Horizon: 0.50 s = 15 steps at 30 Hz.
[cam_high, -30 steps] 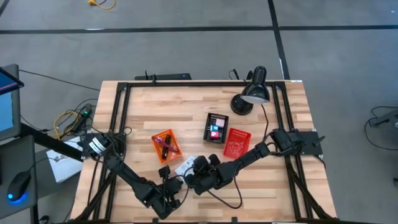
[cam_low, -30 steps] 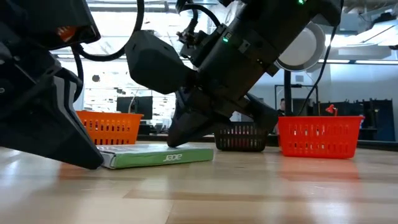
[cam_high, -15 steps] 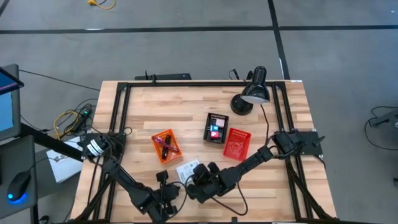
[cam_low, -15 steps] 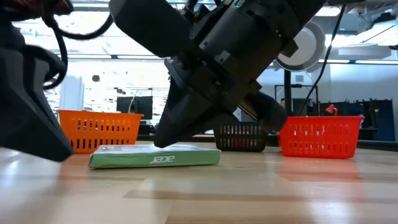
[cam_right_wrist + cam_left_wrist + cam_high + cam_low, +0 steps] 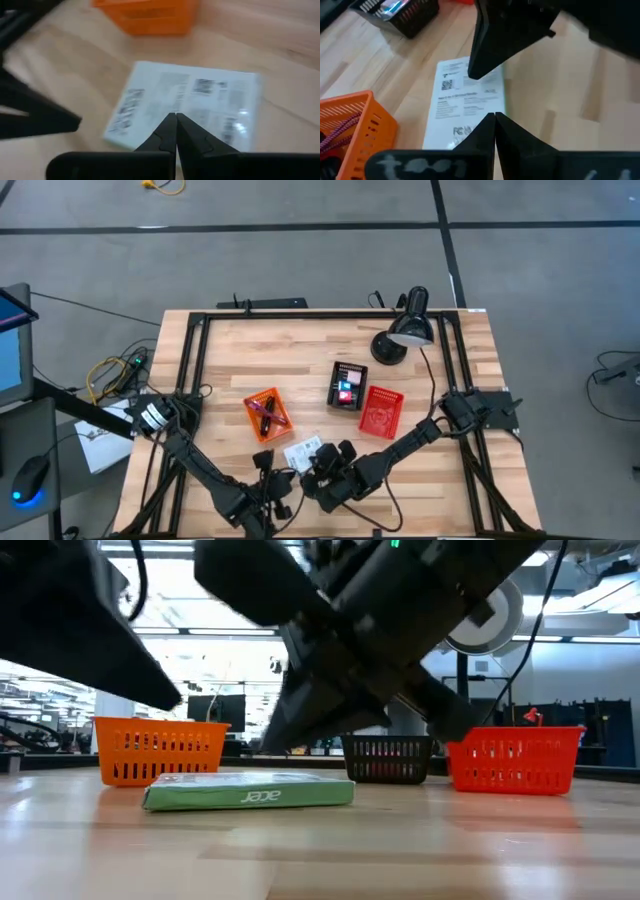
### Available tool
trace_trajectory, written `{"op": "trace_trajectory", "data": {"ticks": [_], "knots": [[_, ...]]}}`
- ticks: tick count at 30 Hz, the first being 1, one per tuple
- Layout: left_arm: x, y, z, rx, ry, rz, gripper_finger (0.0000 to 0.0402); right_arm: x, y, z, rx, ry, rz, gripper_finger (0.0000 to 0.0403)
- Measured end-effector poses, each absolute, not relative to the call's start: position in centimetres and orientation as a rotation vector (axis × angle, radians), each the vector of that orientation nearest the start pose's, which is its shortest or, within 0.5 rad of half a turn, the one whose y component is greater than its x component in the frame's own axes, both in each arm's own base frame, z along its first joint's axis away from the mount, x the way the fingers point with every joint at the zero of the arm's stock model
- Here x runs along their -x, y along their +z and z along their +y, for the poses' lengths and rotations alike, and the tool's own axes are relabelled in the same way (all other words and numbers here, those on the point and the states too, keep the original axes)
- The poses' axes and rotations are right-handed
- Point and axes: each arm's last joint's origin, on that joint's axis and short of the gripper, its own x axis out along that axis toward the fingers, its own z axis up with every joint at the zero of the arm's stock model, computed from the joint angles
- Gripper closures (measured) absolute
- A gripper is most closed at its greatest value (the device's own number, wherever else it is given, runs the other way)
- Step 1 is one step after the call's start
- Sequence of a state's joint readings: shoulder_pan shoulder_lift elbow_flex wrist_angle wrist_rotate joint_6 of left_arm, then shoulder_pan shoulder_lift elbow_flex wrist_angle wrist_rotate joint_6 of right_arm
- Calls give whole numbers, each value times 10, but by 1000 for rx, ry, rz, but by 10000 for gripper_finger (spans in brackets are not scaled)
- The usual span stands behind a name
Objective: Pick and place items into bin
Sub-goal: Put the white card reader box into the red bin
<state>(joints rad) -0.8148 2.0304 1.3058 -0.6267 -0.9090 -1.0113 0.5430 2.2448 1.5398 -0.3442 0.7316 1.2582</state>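
The white card-like packet (image 5: 300,451) with a green edge lies flat on the wood near the table's near edge; it also shows in the low view (image 5: 250,792). My left gripper (image 5: 494,119) is shut and hangs above the packet's near end (image 5: 465,102). My right gripper (image 5: 175,119) is shut too, hovering over the packet (image 5: 190,105) from the right. In the low view both dark grippers stand clear above it. The marker and purple tool lie in the orange basket (image 5: 268,414). The small cubes sit in the black basket (image 5: 347,385).
A red basket (image 5: 381,410) stands right of the black one. The black desk lamp (image 5: 402,335) is at the far right of the table. Both arms crowd the near middle (image 5: 330,480). Bare wood lies at the far left (image 5: 240,345).
My left gripper rose well clear of the wood. The packet, already flat a second ago, turned slightly in about the same place. My right gripper moved a little toward the near edge and lifted slightly above the packet.
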Motion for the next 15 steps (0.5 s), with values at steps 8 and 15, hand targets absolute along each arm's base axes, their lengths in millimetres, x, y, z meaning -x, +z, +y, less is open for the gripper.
{"op": "trace_trajectory", "data": {"ticks": [8, 15], "knots": [[-284, 125, -244, -15, 492, 723, 401, -394, 114, 207, -532, -718, 636, 403], [-277, 105, -236, 95, 489, 730, 401, -393, 124, 210, -426, -571, 777, 399]]}}
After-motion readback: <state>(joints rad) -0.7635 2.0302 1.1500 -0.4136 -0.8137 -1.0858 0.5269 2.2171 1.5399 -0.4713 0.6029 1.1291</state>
